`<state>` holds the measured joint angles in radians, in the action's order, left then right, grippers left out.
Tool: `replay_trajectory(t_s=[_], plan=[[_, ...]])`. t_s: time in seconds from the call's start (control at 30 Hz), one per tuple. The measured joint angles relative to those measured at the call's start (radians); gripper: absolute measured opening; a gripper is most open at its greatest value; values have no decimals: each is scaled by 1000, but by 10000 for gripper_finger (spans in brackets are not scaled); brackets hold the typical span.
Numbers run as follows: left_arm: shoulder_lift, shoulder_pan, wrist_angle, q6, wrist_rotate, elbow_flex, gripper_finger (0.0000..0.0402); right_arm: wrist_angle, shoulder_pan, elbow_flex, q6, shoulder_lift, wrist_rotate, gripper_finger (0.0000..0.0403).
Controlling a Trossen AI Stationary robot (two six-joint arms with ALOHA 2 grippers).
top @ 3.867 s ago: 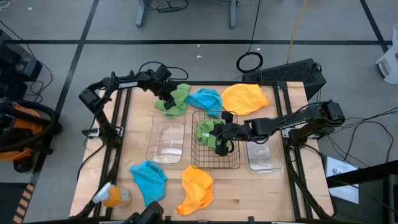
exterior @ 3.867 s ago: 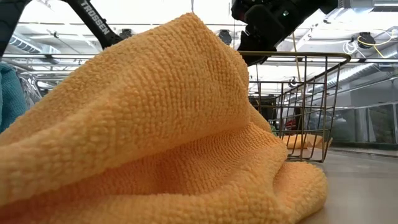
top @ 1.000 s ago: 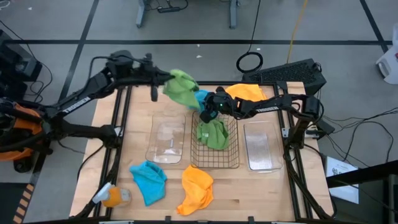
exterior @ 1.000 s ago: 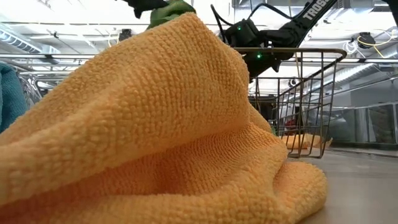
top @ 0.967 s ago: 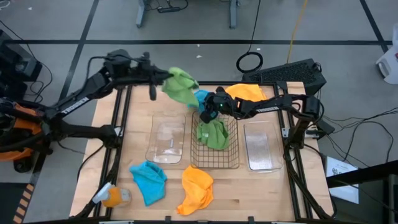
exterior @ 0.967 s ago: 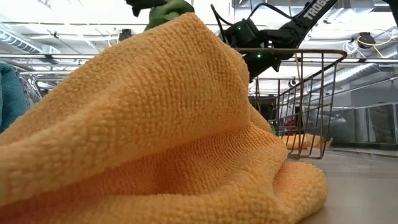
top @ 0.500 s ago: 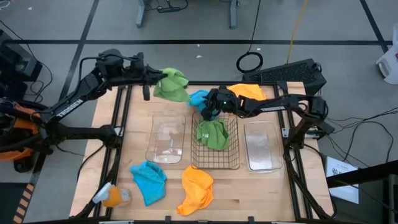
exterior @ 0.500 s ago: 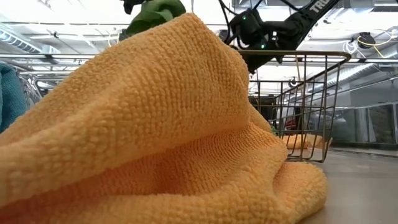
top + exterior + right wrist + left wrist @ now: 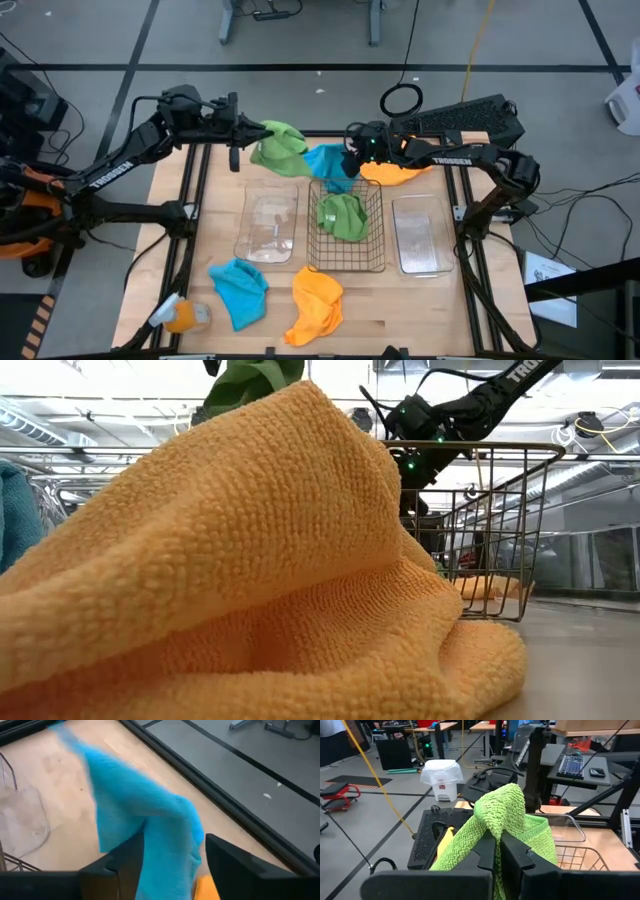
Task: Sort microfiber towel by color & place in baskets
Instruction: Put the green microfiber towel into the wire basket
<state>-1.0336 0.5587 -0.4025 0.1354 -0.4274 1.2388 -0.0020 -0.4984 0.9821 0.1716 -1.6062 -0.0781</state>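
Observation:
My left gripper [image 9: 247, 130] is shut on a green microfiber towel [image 9: 280, 143], held in the air over the table's far left part. My right gripper [image 9: 172, 845] is opening around the blue towel [image 9: 325, 160], which is up off the table near the far edge. One finger stands on each side of a raised fold of the blue towel [image 9: 145, 805]. A second green towel [image 9: 340, 215] lies in the wire basket [image 9: 375, 262]. An orange towel [image 9: 400, 168] lies at the far right, partly under the right arm. Another blue towel [image 9: 238, 290] and another orange towel [image 9: 315, 305] lie near the front edge. My left gripper pinches a bunched fold of the green towel [image 9: 492, 827] between its two fingers, which point about level toward the table's right. The towel is lifted clear of the table, rising over the fingertips and hanging down beyond them. My right gripper straddles the blue towel's fold; I cannot tell whether its fingers touch it.
Two clear plastic baskets [image 9: 268, 225] [image 9: 420, 235] flank the wire basket. A small orange-and-white object [image 9: 180, 315] lies at the near left corner. In the low view the near orange towel [image 9: 250, 560] fills most of the picture. A keyboard [image 9: 465, 118] sits on a desk beyond the table's right end.
My right gripper has gone from above the wire basket's middle toward the table's far edge, sinking a little, and now stands around the blue towel. My left gripper has lifted the green towel well clear of the table.

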Motion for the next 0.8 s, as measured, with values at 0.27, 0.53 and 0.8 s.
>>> replay_trajectory(t_s=[0.27,0.53,0.8], plan=[[0,-25,-7,-1,1,0,14,-74,-16,60,-45,0,1,236],[-9,-81,-48,1,1,-11,14,-184,45,140,-101,79,5,237],[-56,-169,-82,2,1,-12,14,-188,312,118,-101,254,-2,255]])
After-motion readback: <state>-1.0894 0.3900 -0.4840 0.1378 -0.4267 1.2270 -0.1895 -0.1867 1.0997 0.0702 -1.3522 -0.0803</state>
